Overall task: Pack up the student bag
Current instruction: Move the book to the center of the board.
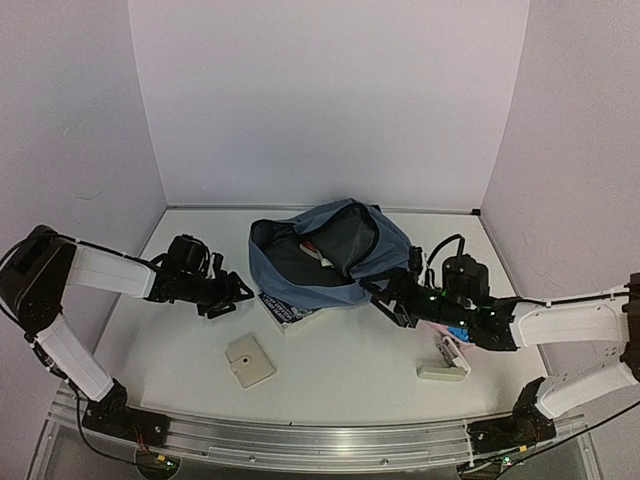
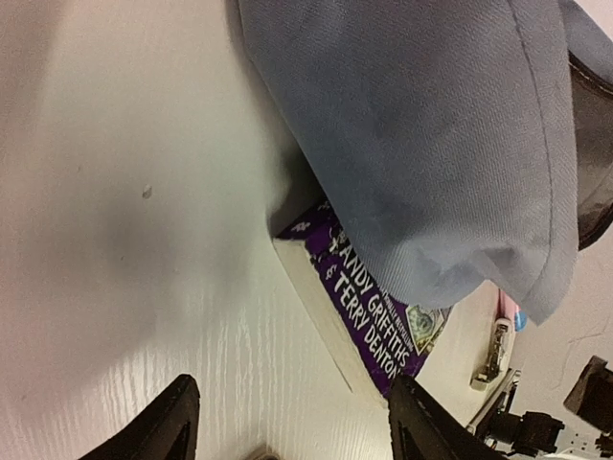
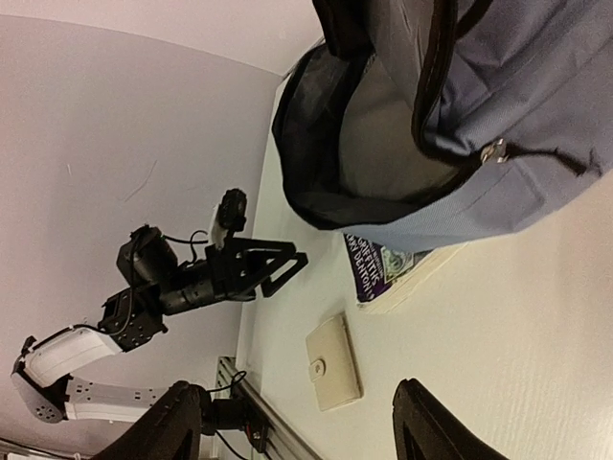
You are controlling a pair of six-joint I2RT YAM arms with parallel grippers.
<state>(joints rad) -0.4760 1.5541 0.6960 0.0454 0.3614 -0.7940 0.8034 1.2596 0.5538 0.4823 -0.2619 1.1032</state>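
Student bag [image 1: 330,255]: slate-blue, lay mid-desk toward the far edge, main zip undone, mouth gaping, dark lining visible. Desk [image 1: 340,385] white.

Book [image 1: 288,312]: purple cover, flat on desk, far part tucked under the bag's near-left corner, remainder sticking out toward the near edge.

Cream wallet [image 1: 249,361]: flat, snap uppermost, between book and near edge, apart from both.

White item w/ pink and blue bits [image 1: 445,362]: near the near-right corner, just beside R arm; type not determinable.

L arm [image 1: 110,272]: reached in low from the left edge. L jaws stood open, nothing between them, pointed at the bag's left side, just short of it.

R arm [image 1: 560,322]: reached in from the right edge. R jaws likewise open and empty, close to the bag's near-right side; contact w/ fabric could not be confirmed.
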